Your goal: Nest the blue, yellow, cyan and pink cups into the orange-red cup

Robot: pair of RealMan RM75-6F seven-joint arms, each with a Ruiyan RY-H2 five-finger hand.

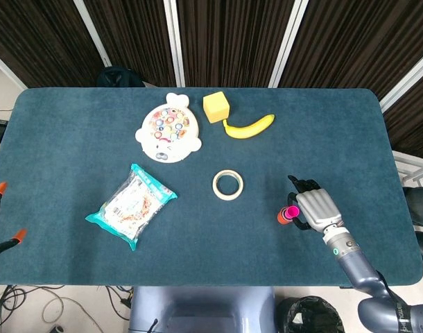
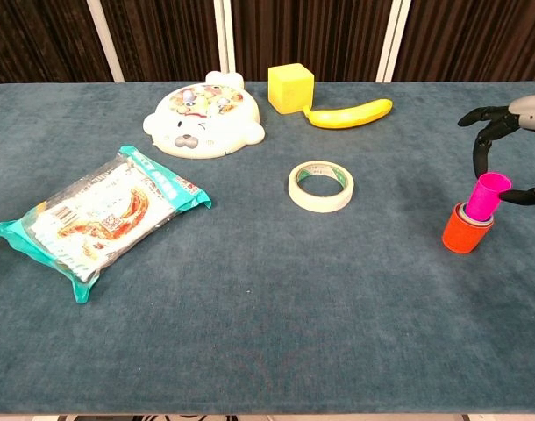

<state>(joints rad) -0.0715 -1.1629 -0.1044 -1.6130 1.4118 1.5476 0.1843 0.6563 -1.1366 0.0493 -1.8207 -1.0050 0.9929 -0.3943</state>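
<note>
The right hand (image 1: 317, 208) is seen with a pale grey metallic back plate and black jointed fingers (image 2: 480, 140). A silver wrist collar is marked by a small green light, and a blue-grey forearm segment (image 1: 357, 267) is joined to a bulkier dark-grey section below.

We seem to be in a robot lab or test room. A table (image 1: 73, 139) covered in dark teal cloth stands before a wall of dark slatted panels (image 1: 232, 35) with white strips. Loose cables (image 1: 31, 305) trail on the floor beneath, and unrelated props are scattered on the cloth: a banana (image 1: 249, 127), a tape roll (image 1: 227, 184), a snack bag (image 1: 131, 205).
</note>
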